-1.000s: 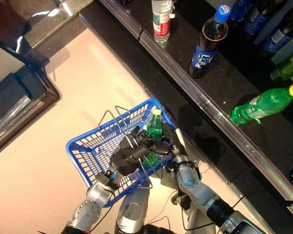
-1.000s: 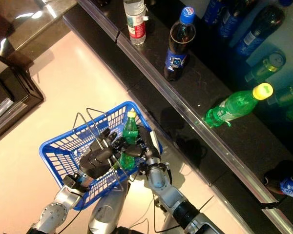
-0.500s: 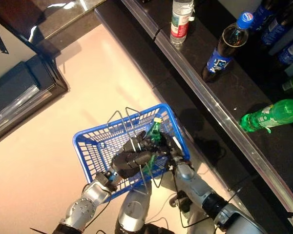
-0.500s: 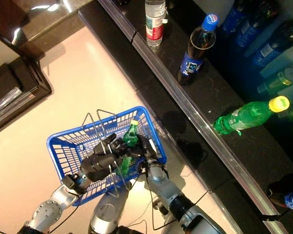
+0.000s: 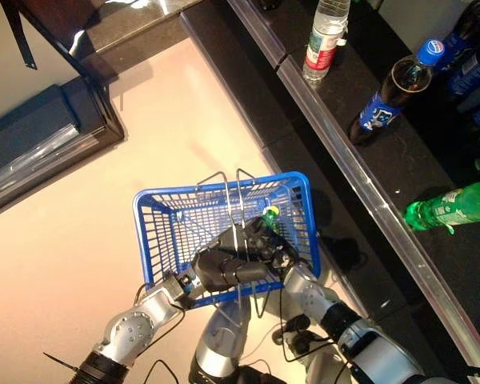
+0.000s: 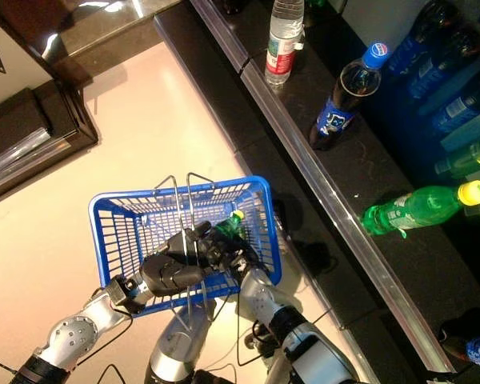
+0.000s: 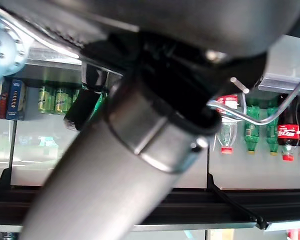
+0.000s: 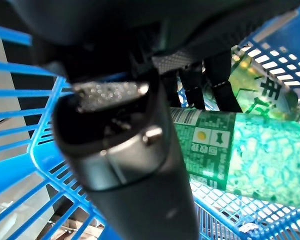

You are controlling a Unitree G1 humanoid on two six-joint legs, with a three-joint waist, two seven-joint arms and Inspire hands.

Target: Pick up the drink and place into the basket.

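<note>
The blue basket (image 5: 156,197) hangs in front of me, off the floor. My left hand (image 5: 224,268) is shut on its thin wire handles (image 5: 234,178), which also show in the left wrist view (image 7: 270,114). My right hand (image 5: 282,254) reaches over the basket's right wall and is shut on a green bottle (image 5: 266,217) with a yellow cap. The bottle sits tilted low inside the basket. In the right wrist view my fingers (image 8: 206,82) curl round the green bottle (image 8: 250,150), with blue mesh (image 8: 25,155) all round it.
A dark shelf (image 5: 344,172) with a metal edge runs along the right. On it stand a clear water bottle (image 5: 323,40) and a cola bottle (image 5: 390,92), and another green bottle (image 5: 452,206) stands upright. A dark cabinet (image 5: 48,140) stands at the left on the pale floor.
The camera has shifted. My right hand has lowered the green bottle from above the rim deeper into the basket and tilted it. The left hand keeps hold of the handles.
</note>
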